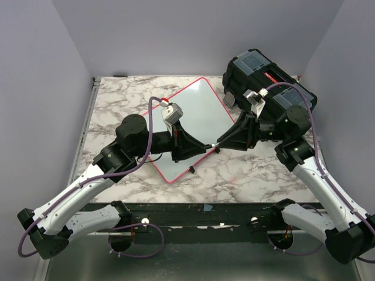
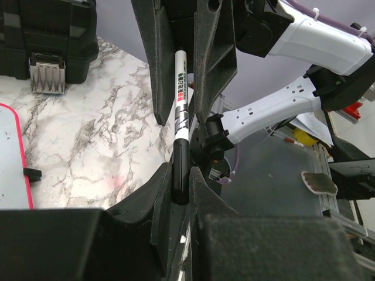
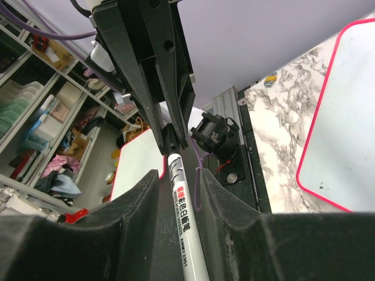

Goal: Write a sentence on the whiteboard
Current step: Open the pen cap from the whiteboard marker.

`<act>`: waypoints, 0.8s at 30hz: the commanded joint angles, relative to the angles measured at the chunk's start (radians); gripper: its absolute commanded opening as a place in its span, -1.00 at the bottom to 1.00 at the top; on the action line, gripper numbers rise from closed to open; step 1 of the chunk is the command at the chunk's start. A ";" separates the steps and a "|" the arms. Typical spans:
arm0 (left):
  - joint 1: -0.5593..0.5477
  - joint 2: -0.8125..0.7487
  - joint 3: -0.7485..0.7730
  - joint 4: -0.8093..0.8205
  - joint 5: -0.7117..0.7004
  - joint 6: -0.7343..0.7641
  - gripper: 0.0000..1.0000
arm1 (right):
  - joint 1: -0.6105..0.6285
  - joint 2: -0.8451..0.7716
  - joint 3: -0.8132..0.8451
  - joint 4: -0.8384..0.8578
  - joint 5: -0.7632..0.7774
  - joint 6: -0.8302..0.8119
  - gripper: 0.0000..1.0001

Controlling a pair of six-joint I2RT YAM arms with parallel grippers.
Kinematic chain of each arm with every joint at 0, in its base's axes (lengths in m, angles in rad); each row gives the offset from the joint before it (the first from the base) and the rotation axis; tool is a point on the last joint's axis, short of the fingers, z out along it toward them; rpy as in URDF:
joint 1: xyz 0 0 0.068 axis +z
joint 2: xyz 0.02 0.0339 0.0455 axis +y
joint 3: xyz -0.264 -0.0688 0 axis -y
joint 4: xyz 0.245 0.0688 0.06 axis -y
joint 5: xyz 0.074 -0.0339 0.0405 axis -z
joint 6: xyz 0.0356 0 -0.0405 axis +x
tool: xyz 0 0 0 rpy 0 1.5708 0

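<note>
While the two arms meet over the near right edge of the flat white whiteboard with a red-pink rim (image 1: 196, 111), a black-capped white marker pen (image 2: 182, 105) spans both tools.
Left gripper (image 2: 179, 190): clamped on the pen's black end. Right gripper (image 3: 179, 178): jaws flank the white barrel; they do not grip it yet. The whiteboard lies on the marbled table (image 1: 258, 175), left of the black plastic toolbox (image 1: 258, 70).
</note>
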 commanded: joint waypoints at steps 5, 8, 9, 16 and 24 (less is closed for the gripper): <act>0.021 0.037 0.023 0.003 0.057 0.022 -1.00 | 0.024 0.004 0.038 -0.016 -0.024 -0.010 -0.39; 0.026 0.040 0.024 0.000 0.060 0.025 -1.00 | 0.027 0.007 0.038 -0.018 -0.024 -0.013 -0.47; 0.028 0.041 0.025 0.000 0.061 0.025 -1.00 | 0.027 0.008 0.038 -0.020 -0.025 -0.013 -0.48; 0.038 0.051 0.034 -0.007 0.072 0.032 -1.00 | 0.035 0.012 0.042 -0.027 -0.024 -0.021 -0.53; 0.047 0.066 0.043 -0.015 0.080 0.041 -1.00 | 0.041 0.015 0.048 -0.052 -0.022 -0.045 -0.51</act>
